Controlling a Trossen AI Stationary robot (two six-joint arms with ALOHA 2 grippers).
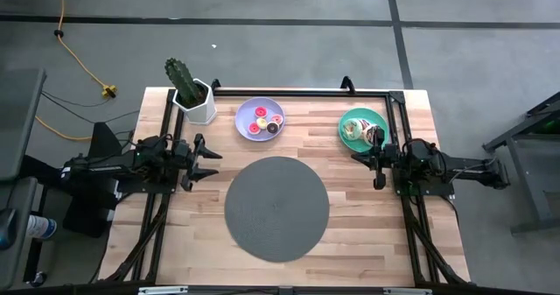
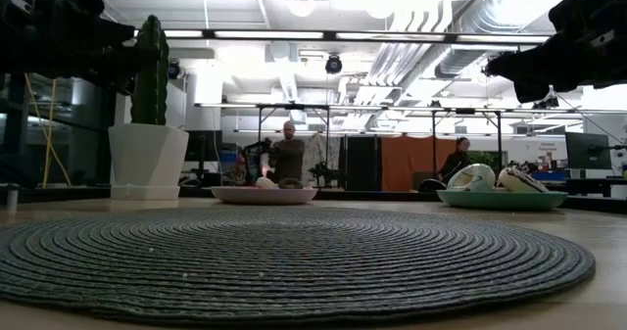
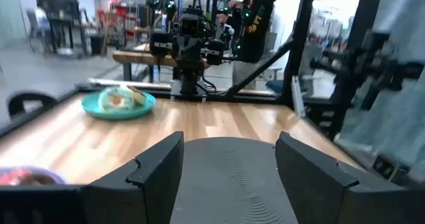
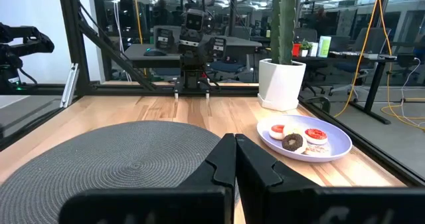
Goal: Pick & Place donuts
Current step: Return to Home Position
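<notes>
- The small donuts lie flat on the lavender plate with their holes facing up; as rings they show no long axis
- Most of them are iced red or pink, and a chocolate one sits on the side of the plate toward the mat
- Two large donuts rest on the teal plate, a pale one touching a dark one; in the low view they lean tilted rather than lying flat
- Both plates stand on the table along its far side, the lavender one near the middle and the teal one toward the right
- The left hand is released, its fingers wide apart with nothing between them; it hangs over the table left of the mat, pointing across at the right arm, well apart from both plates
- The right hand is clenched on nothing, fingers pressed together; it hangs right of the mat, just beside the near rim of the teal plate, pointing across at the left arm
- The large donuts are close to the right hand; the small ones lie farther off, across open table
- The round dark grey mat lies between the two hands, nearer the front than the plates
- A cactus in a white pot stands at the far left corner, just beside the lavender plate and near the left arm
- In the low view, two people show in the room behind the table
</notes>
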